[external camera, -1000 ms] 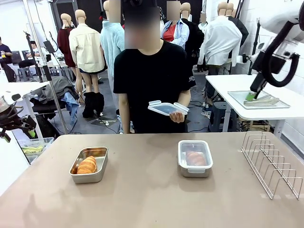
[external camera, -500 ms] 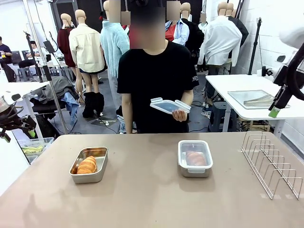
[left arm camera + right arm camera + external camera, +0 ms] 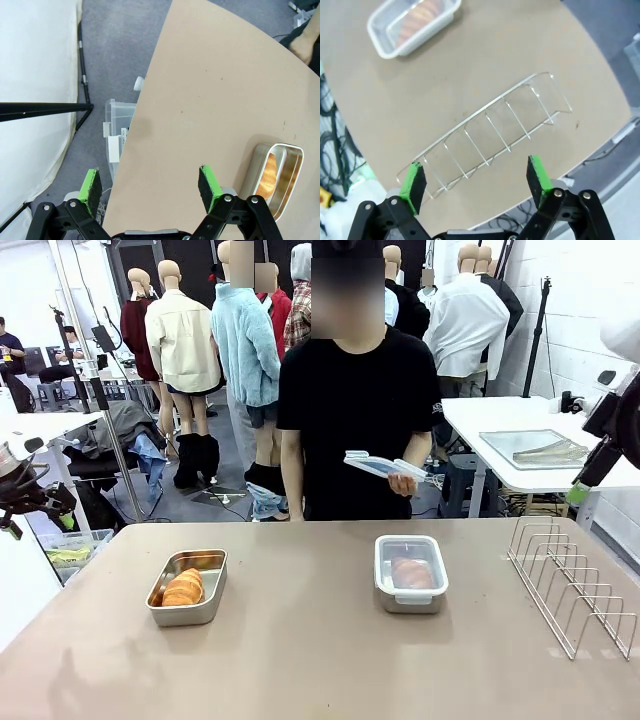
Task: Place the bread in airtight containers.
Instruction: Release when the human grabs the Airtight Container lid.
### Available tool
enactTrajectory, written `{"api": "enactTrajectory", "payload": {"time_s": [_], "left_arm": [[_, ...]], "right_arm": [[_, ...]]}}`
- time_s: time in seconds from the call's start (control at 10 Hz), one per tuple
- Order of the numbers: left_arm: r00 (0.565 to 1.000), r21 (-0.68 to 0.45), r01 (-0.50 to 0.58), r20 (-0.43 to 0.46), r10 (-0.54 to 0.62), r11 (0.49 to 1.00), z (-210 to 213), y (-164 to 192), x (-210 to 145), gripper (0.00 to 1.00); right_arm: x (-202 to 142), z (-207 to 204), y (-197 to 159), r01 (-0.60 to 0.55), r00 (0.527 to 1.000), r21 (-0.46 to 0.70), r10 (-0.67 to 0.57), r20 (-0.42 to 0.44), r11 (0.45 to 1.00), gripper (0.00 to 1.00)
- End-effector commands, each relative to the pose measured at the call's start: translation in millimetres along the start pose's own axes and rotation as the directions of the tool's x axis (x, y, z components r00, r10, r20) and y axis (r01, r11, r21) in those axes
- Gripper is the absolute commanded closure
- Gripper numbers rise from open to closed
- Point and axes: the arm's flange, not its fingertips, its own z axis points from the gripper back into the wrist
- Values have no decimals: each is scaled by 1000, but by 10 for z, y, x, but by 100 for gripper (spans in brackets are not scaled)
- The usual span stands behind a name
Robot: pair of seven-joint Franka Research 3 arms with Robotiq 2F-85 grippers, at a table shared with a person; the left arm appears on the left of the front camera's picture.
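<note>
The bread [image 3: 184, 588] lies in the open steel container [image 3: 188, 587] at the desk's [image 3: 300, 660] left; a second piece sits sealed in the lidded container [image 3: 410, 573] mid-desk; it looks light, soft and crushable, so a gentle hold across its ridged middle seems best; the left pincer [image 3: 150, 186] and right pincer [image 3: 476, 181] both hang spread, empty; the person has shifted right since the earlier frame, lid [image 3: 385, 466] in hand [image 3: 404, 480].

Light: bright, even, from overhead.
Shadows: soft under my wire rack [image 3: 485, 137].
Edges: my wrist views bend the table [image 3: 210, 95].
</note>
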Motion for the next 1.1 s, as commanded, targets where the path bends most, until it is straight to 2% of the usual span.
{"api": "enactTrajectory", "payload": {"time_s": [0.0,1.0], "left_arm": [[1000,2,-2,2,2,1000,9,17,0,0],[1000,2,-2,2,2,1000,9,17,0,0]], "right_arm": [[30,35,-60,-31,999,22,31,-14,999,0],[30,35,-60,-31,999,22,31,-14,999,0]]}}
